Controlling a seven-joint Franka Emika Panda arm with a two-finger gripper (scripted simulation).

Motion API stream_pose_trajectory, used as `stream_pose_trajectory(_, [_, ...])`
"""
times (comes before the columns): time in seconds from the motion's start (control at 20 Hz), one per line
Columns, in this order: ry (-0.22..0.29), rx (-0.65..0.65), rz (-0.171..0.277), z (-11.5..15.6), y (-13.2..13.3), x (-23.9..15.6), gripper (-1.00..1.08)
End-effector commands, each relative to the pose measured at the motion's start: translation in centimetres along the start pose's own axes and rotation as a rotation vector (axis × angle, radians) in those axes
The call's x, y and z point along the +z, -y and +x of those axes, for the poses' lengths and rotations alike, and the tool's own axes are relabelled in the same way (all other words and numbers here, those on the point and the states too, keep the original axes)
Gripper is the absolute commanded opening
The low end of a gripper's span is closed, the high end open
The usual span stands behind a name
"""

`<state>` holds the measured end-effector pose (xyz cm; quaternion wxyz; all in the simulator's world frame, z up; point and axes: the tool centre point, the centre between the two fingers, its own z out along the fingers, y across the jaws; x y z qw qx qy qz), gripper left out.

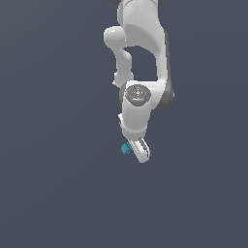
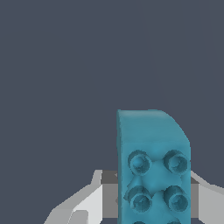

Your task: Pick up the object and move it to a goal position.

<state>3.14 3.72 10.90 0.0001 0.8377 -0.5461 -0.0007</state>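
Against a plain dark slate-grey backdrop (image 1: 53, 145) in the exterior view, nothing but flat colour toward that view's left. Near the middle, a white arm (image 1: 140, 43) reaching down from the top edge, with a round grey cap (image 1: 137, 93) on its wrist joint. Below that, the gripper (image 1: 135, 149) pointing downward, its pale fingers (image 1: 142, 151) angled toward the exterior view's right. Just at the fingers' left side, touching them, the object (image 1: 126, 148): a tiny teal-blue block, far smaller than the hand around it, seemingly up in open space with no surface visible beneath. In the wrist view, seen very close: a pale grey finger (image 2: 83, 205) sloping in on one side, then the object (image 2: 153, 170) filling the space between, teal, with one rounded corner and raised round studs on its near face, then a second pale finger edge (image 2: 208, 197) on its far side. Fingers drawn in against both flanks of the block, pinching it between them. Beyond the block, only the same flat grey.
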Motion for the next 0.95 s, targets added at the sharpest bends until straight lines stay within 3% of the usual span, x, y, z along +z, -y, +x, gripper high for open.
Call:
stream_pose_trajectory(0.0, [-0.001, 0.001, 0.001, -2.3, 0.9, -2.1, -1.00])
stream_pose_trajectory(0.45, [-0.002, 0.001, 0.001, -9.2, 3.9, -8.3, -1.00])
stream_pose_trajectory(0.9, [-0.002, 0.000, 0.001, -11.5, 5.1, -10.3, -1.00])
